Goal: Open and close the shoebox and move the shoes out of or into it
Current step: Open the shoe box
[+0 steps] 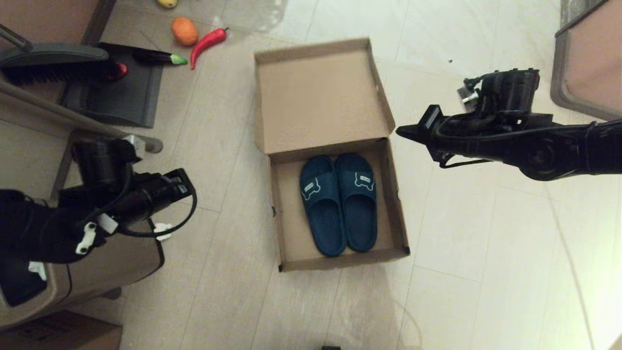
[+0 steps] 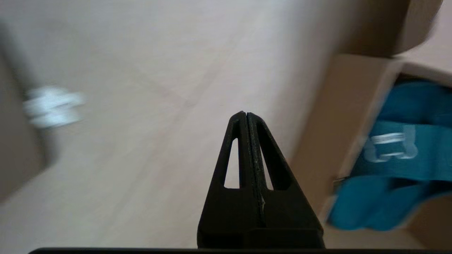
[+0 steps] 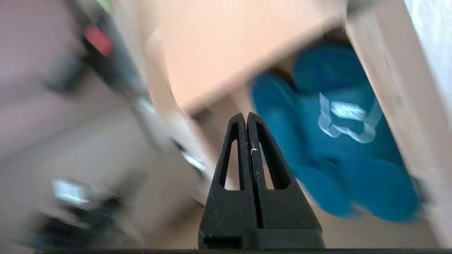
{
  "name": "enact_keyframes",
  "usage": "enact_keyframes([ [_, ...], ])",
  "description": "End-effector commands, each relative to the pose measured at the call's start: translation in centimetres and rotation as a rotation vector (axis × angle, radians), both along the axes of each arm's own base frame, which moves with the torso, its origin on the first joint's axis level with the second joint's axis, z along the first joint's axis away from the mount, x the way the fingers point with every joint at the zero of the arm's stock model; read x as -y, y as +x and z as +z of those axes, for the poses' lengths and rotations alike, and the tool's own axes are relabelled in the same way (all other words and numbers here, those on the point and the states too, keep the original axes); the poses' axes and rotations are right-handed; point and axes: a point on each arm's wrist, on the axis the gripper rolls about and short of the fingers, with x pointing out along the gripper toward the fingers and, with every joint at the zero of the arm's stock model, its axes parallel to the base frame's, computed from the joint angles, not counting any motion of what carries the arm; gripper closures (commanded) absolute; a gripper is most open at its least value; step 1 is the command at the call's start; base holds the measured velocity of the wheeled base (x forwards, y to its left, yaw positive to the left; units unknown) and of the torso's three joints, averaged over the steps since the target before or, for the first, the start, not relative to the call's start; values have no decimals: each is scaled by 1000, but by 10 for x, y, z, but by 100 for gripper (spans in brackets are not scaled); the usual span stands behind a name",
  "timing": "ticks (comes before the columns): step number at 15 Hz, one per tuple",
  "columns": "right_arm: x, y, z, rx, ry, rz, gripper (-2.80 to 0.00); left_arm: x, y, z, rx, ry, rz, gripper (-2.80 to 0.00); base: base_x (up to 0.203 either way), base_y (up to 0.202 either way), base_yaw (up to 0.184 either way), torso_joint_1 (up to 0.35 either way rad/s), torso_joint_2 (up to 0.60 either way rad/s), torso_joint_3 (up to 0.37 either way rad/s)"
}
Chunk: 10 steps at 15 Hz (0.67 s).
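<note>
The shoebox lay on the pale tiled floor with its near corners taped black and its plain brown cardboard walls standing low and square. Inside it, toward the near wall, the shoes sat side by side: dark navy slides with textured footbeds, each strap carrying a white-outlined bone emblem. So the pair was in the box and the lid was thrown back flat beyond the hinge, its smooth inner face up; judging from this, what remained was either lifting the shoes out or folding the lid shut. The left gripper hung off the box's left side over bare floor, its black tapered fingers pressed together on nothing. The right gripper pointed at the box's far right corner by the hinge, likewise closed and empty, not touching the cardboard. Farther off lay an orange fruit and a red chili.
</note>
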Motion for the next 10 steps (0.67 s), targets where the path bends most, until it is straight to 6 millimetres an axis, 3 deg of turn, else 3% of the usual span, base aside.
enact_keyframes([
  [1, -7, -1, -9, -17, -87, 29, 0, -17, -19, 7, 14, 1, 47, 0, 0, 0, 0, 0, 0, 0],
  [4, -16, -10, -26, -96, -260, 80, 0, -31, -29, 10, 20, 38, 73, 0, 0, 0, 0, 0, 0, 0],
  [6, -26, -7, -51, -147, -423, -8, 0, -39, -32, 13, 29, 45, 91, 0, 0, 0, 0, 0, 0, 0],
  [9, -62, 0, -93, -202, -648, -167, 0, -40, -42, 13, 23, 46, 96, 0, 0, 0, 0, 0, 0, 0],
  [10, -73, -3, -96, -195, -671, -148, 0, -40, -46, 12, 21, 48, 96, 0, 0, 0, 0, 0, 0, 0],
])
